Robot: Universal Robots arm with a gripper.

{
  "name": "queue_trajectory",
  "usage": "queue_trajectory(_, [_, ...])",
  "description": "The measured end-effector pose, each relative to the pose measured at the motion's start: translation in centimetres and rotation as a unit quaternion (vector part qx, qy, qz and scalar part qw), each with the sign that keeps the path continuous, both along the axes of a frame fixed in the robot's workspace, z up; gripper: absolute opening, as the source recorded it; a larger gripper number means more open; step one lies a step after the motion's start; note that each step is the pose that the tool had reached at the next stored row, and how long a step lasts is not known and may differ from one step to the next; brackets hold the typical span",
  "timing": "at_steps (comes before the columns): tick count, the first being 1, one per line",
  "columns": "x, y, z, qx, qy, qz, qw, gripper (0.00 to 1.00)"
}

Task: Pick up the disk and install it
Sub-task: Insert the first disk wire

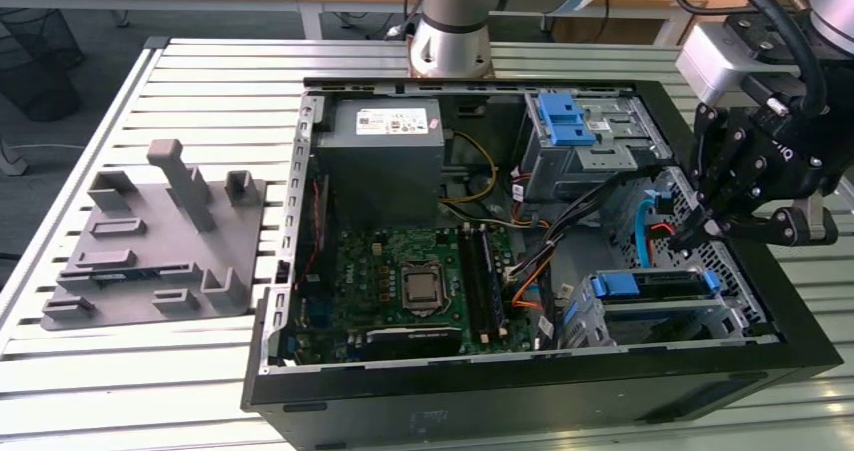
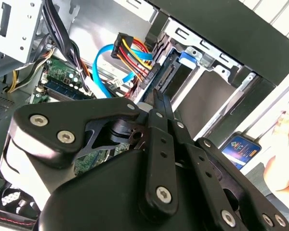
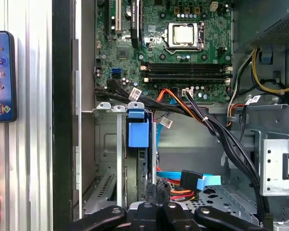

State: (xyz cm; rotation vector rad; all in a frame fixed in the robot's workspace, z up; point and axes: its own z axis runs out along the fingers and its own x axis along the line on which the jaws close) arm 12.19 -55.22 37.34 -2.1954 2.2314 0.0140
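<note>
- One computer case [image 1: 747, 371] lies open on the slatted table [image 1: 80, 371]; inside it are one motherboard [image 1: 400, 281] and one grey power-supply box [image 1: 387, 151].
- One disk [image 1: 647, 286] sits in the drive cage at the case's corner, on the exterior view's right, with its blue end showing. Both wrist views show that end too [image 3: 138, 132] [image 2: 188, 57].
- One gripper [image 1: 694, 233] hangs just above the case's inside, near the disk. Its jaws are pressed together on nothing, as both wrist views show [image 2: 158, 103] [image 3: 156, 209].
- One grey fixture plate [image 1: 147, 251] lies outside the case, on the exterior view's left.
- Both wrist views add one phone [image 3: 1, 77] [image 2: 241, 149] and a person's hand [image 2: 279, 159], both outside the case wall.
</note>
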Motion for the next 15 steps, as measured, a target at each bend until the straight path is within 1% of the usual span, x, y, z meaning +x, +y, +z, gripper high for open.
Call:
queue_trajectory(5, [0.16, 0.33, -0.06, 0.0000, 0.0000, 0.000, 1.0000, 0.11])
queue_trajectory(15, [0.20, 0.37, -0.15, 0.0000, 0.0000, 0.000, 1.0000, 0.11])
